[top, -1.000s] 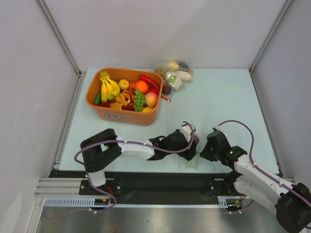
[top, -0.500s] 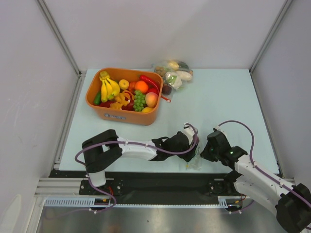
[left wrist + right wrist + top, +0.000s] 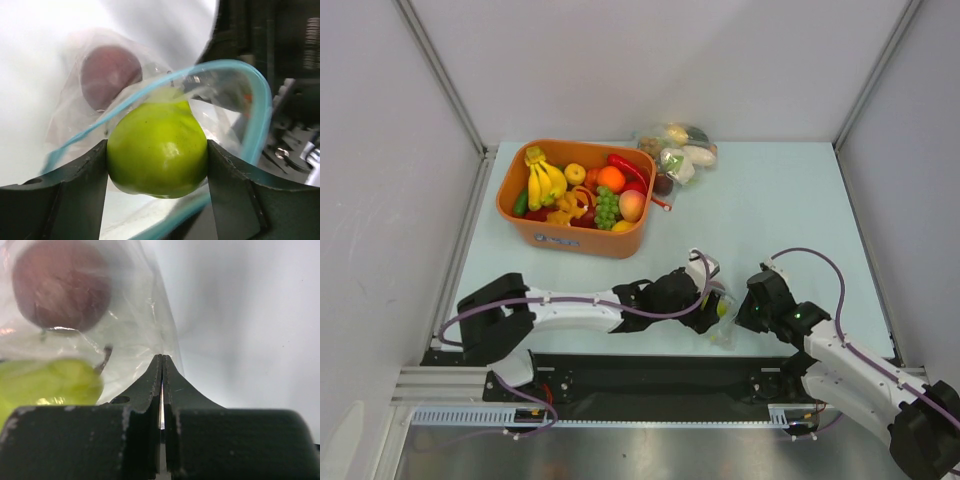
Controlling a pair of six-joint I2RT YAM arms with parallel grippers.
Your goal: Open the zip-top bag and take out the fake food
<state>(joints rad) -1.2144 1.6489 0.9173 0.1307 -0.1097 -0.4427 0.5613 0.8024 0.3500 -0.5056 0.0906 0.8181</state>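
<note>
The zip-top bag [image 3: 724, 334] lies at the table's near edge between the two grippers. My left gripper [image 3: 157, 156] is shut on the light green pear [image 3: 157, 150] at the bag's open mouth, with the bluish zip strip [image 3: 261, 112] looping around it. In the top view the pear [image 3: 722, 308] shows at the left gripper [image 3: 717, 306]. The dark maroon fruit [image 3: 107, 75] sits deeper inside the bag. My right gripper [image 3: 162, 360] is shut on the bag's clear edge [image 3: 142, 325], with the maroon fruit [image 3: 60, 285] and the pear [image 3: 50, 385] to its left. A long red chili [image 3: 625, 168] lies on the tub's pile.
An orange tub [image 3: 560, 238] of bananas, orange, grapes and peach stands at the back left. A larger lumpy bag of vegetables [image 3: 678, 150] lies behind it to the right. White walls close in the table on three sides.
The left arm's elbow has swung left and its gripper has drawn back a little, so the green pear now shows at the bag's mouth. The right gripper has held its place.
</note>
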